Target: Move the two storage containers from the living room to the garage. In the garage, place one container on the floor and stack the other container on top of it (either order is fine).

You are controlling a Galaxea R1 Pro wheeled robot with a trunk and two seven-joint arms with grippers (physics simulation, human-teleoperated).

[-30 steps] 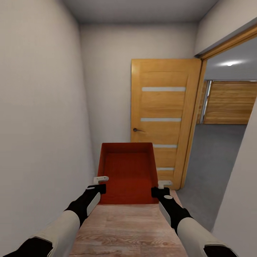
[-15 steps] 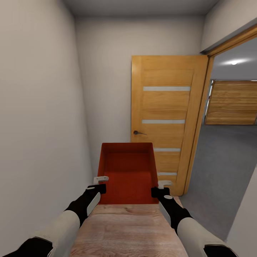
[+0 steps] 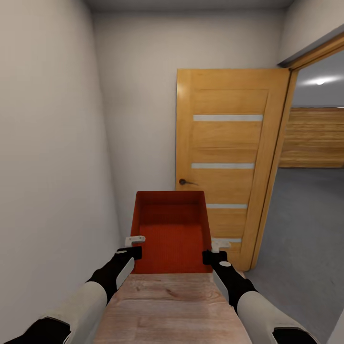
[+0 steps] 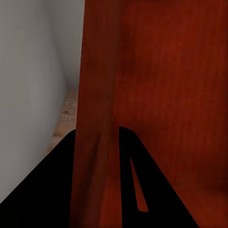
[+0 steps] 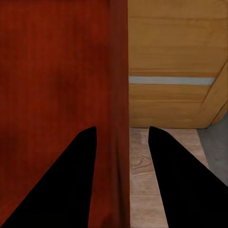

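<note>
- head view: i hold one red-orange storage container [image 3: 172,234] out in front between both arms, left gripper [image 3: 134,245] and right gripper [image 3: 214,252] each clamped on a side wall.
- wrist views show each wall pinched between dark fingers [image 4: 130,180], [image 5: 78,171].
- plain straight walls, open top; wood plank floor [image 3: 167,306] below.
- close wall [image 3: 52,167] on my left; open wooden door [image 3: 224,157] ahead-right, grey concrete floor [image 3: 306,229] beyond.

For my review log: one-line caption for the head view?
Both claws, left and right, carry a red container toward an open wooden door.
</note>
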